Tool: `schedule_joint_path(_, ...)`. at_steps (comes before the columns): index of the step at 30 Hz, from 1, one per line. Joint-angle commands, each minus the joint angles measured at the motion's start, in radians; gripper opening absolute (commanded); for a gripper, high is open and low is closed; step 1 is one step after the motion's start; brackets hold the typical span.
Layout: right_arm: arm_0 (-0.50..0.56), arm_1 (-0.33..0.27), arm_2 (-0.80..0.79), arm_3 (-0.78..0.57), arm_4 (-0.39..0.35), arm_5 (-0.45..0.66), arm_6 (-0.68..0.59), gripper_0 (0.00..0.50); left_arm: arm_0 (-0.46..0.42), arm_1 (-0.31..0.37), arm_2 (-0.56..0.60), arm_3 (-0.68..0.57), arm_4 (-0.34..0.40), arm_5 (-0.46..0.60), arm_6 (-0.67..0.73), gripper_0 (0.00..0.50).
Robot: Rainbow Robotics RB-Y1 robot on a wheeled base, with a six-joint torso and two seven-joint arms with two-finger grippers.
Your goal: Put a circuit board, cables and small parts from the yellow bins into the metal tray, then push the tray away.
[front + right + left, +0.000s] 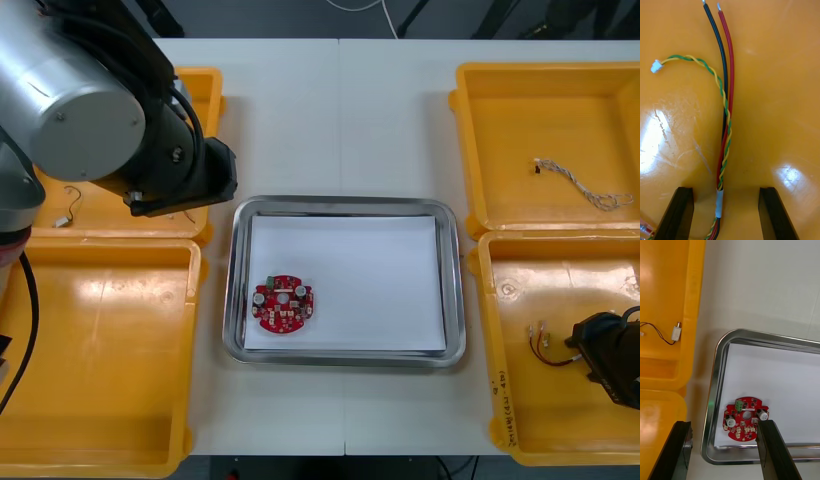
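The right arm's fingers (pixel 677 213) stand open, low inside the yellow bin (pixel 500 400) at the tabletop's (pixel 340 120) near-right corner. A cable bundle (pixel 725 112) of black, red and twisted green-and-yellow strands lies on the bin floor between them, touching neither. The left arm (pixel 90 100) is raised over the far-left bin (pixel 205 85), its fingers (pixel 773 450) open and empty. At mid-tabletop sits the metal tray (pixel 232 290), with a round red circuit board (pixel 285 306) flat on its white lining in the near-left corner. A pale twisted cable (pixel 585 187) lies in the far-right bin (pixel 470 130).
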Motion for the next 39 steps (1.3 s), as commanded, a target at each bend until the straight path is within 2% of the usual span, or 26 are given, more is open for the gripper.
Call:
schedule_joint_path(1, 0.004, 0.01, 0.039, 0.016, 0.008, -0.014, -0.042, 0.177, -0.047, 0.061, 0.098, -0.002, 0.046, 0.007, -0.139, 0.5)
schedule_joint_path(2, 0.004, 0.01, 0.04, 0.016, 0.007, -0.014, -0.042, 0.029, -0.045, 0.069, 0.117, 0.01, 0.058, 0.007, -0.15, 0.5)
schedule_joint_path(3, 0.004, 0.01, 0.042, 0.018, 0.005, -0.014, -0.042, 0.0, -0.045, 0.086, 0.138, 0.026, 0.074, 0.007, -0.162, 0.5)
schedule_joint_path(10, -0.005, 0.01, 0.039, 0.016, 0.007, -0.009, -0.044, 0.0, -0.047, 0.178, 0.255, 0.161, 0.1, 0.007, -0.282, 0.5)
schedule_joint_path(14, -0.028, 0.01, -0.003, -0.016, 0.003, 0.061, -0.039, 0.0, -0.047, 0.216, 0.307, 0.251, 0.084, 0.007, -0.371, 0.5)
schedule_joint_path(20, -0.062, 0.007, -0.087, -0.143, -0.007, 0.234, -0.03, 0.0, -0.047, 0.238, 0.396, 0.375, 0.02, 0.007, -0.521, 0.5)
schedule_joint_path(21, -0.062, 0.007, -0.087, -0.143, -0.007, 0.234, -0.03, 0.0, -0.047, 0.238, 0.396, 0.375, 0.02, 0.007, -0.521, 0.5)
schedule_joint_path(22, -0.074, 0.007, -0.116, -0.185, -0.012, 0.299, -0.024, 0.0, -0.047, 0.242, 0.422, 0.415, 0.002, 0.007, -0.572, 0.5)
schedule_joint_path(30, -0.12, -0.014, -0.204, -0.331, -0.03, 0.5, -0.001, 0.0, -0.047, 0.261, 0.483, 0.538, -0.052, 0.007, -0.745, 0.5)
schedule_joint_path(36, -0.146, -0.046, -0.25, -0.398, -0.058, 0.508, 0.021, 0.0, -0.047, 0.262, 0.517, 0.583, -0.067, 0.002, -0.829, 0.5)
schedule_joint_path(39, -0.146, -0.076, -0.288, -0.416, -0.113, 0.508, 0.027, 0.0, -0.047, 0.262, 0.517, 0.599, -0.077, 0.0, -0.868, 0.5)
